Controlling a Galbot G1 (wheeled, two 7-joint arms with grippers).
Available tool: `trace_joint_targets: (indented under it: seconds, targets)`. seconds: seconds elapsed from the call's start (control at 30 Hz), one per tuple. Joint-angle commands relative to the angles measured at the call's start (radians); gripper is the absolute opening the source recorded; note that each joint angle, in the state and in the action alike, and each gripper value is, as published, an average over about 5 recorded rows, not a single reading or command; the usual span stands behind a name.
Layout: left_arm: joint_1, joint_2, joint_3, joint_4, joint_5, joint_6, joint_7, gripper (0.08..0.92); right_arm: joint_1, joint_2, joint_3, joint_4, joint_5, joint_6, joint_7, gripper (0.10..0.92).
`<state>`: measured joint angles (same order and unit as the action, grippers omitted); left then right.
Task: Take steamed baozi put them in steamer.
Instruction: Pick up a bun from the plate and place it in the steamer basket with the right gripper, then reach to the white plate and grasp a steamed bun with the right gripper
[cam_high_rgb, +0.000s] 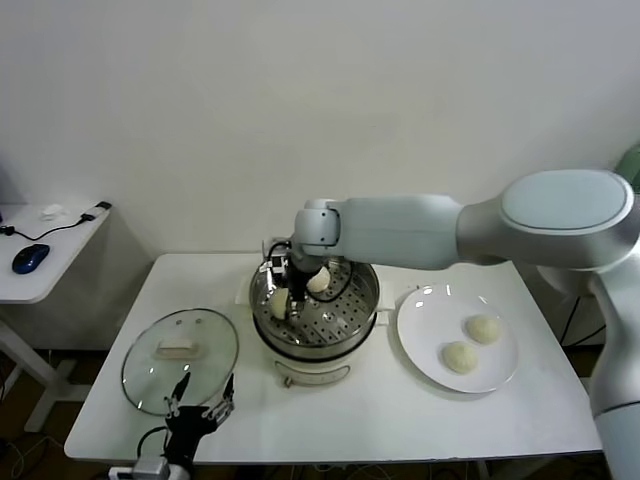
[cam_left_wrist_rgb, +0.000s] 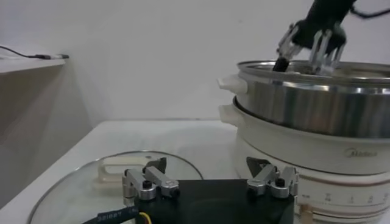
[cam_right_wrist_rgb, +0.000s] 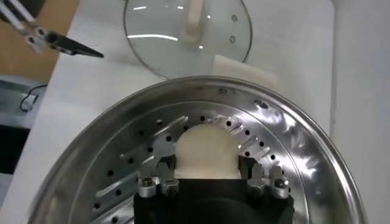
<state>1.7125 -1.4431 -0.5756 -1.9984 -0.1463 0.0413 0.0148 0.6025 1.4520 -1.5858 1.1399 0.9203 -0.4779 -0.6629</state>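
White desk (cam_high_rgb: 400, 420) first — the left pincer (cam_high_rgb: 200, 410) waits spread wide by the glass lid (cam_high_rgb: 180, 360). Inside the steamer (cam_high_rgb: 350, 345) two baozi sit; the right pincer (cam_high_rgb: 290, 297) hugs one (cam_right_wrist_rgb: 204, 152), maybe letting go. Two more (cam_high_rgb: 472, 342) wait on the plate (cam_high_rgb: 420, 310) — half done.

Your right gripper (cam_high_rgb: 293, 298) and its arm fill the steamer (cam_high_rgb: 362, 300) mouth from 12 o'clock, over 1 baozi (cam_right_wrist_rgb: 206, 152) at the 9 o'clock wall and another (cam_high_rgb: 318, 281) at 12. The tray from 3 to 6 o'clock lies bare. The glass lid (cam_high_rgb: 180, 358) blocks the worktop (cam_high_rgb: 380, 415) at 9 o'clock of the steamer, the plate (cam_high_rgb: 425, 315) at 3. The left gripper (cam_high_rgb: 200, 396) hangs at the lid's near rim.
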Motion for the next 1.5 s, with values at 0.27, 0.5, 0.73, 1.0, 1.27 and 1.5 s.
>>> trace_joint_targets:
  seconds: [0.27, 0.5, 0.73, 1.0, 1.27, 1.5]
  targets:
    - [0.004, 0.001, -0.001, -0.009, -0.001, 0.001, 0.000, 0.823, 0.179, -0.095, -0.026, 0.011, -0.017, 0.202, -0.240, 0.820]
    - [0.008, 0.002, 0.001, -0.019, 0.001, 0.002, 0.005, 0.823, 0.394, -0.416, -0.142, 0.075, -0.096, 0.368, -0.462, 0.823]
    - [0.007, 0.006, 0.003, -0.017, -0.003, 0.009, 0.007, 0.823, 0.420, -0.782, -0.296, 0.274, -0.298, 0.343, -0.436, 0.823]
    - [0.007, 0.007, -0.007, -0.019, -0.004, 0.011, 0.007, 0.823, 0.080, -0.932, -0.155, 0.331, -0.439, 0.232, -0.314, 0.823]
    - [0.010, 0.004, -0.005, -0.013, -0.003, 0.011, 0.007, 0.823, -0.234, -0.909, 0.106, 0.249, -0.546, 0.151, -0.219, 0.823]
    - [0.012, 0.005, -0.007, -0.011, -0.004, 0.010, 0.007, 0.823, -0.317, -0.855, 0.164, 0.202, -0.584, 0.102, -0.162, 0.823]
